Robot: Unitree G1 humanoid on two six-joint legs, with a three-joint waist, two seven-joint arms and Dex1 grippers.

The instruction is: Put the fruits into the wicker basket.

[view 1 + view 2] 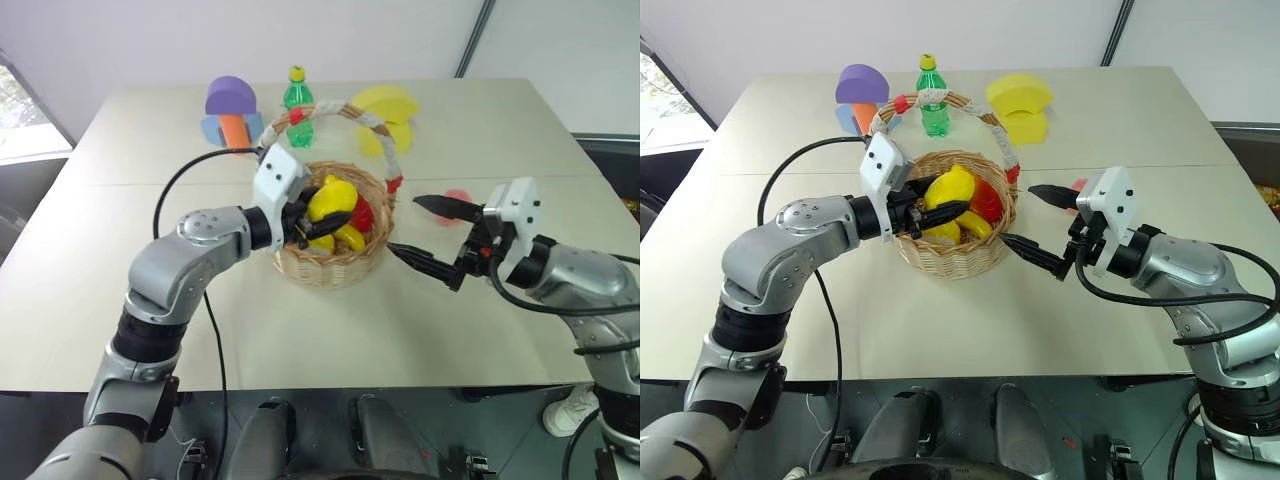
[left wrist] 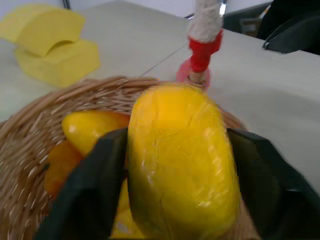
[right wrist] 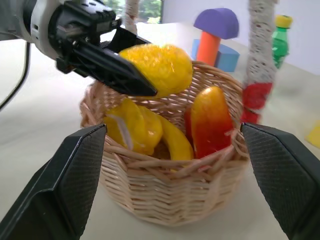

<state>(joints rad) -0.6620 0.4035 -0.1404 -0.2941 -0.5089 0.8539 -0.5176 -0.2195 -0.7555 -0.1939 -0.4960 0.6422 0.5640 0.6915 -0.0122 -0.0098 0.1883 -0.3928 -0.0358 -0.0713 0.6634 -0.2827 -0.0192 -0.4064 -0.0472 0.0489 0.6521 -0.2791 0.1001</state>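
The wicker basket stands mid-table with its white, red-banded handle arching over it. Inside lie several toy fruits, among them a banana and a red-yellow mango. My left gripper reaches in over the left rim and is opening around the yellow lemon, which hangs just above the fruits inside. My right gripper hovers open and empty just right of the basket, pointing at it. The pink peach lies on the table behind the right gripper's upper finger, partly hidden.
At the back of the table stand a green bottle, yellow foam blocks and a purple, orange and blue block stack. A black cable loops from my left arm. Bare tabletop lies in front of the basket.
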